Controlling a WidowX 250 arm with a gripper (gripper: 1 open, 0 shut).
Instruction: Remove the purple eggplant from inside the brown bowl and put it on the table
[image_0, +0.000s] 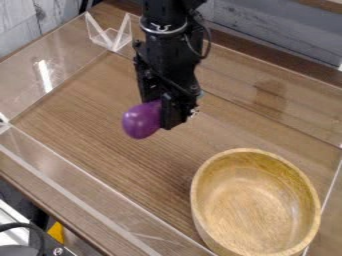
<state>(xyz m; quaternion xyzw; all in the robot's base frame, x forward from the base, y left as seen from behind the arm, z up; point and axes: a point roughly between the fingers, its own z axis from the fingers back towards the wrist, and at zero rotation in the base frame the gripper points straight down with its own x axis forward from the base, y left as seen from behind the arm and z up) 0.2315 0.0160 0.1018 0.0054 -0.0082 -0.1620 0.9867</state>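
1. The tool (163, 112) is closed on the purple eggplant (142, 121), which hangs from its fingertips on the side away from the brown bowl (255, 203).
2. The eggplant is out of the bowl and over the bare middle of the worktop (100, 135). Whether its underside touches the wood cannot be determined from this view; it appears raised.
3. The bowl sits near the worktop's edge, well apart from the eggplant. That separation appears intended to let the eggplant be set down without striking the rim.
4. The clear wall (80, 185) is also apart from the load, so the position seems suitable for release.
5. Judgement: the removal is done and the placing remains. Lowering before release is advised, as a rounded toy may roll if dropped.
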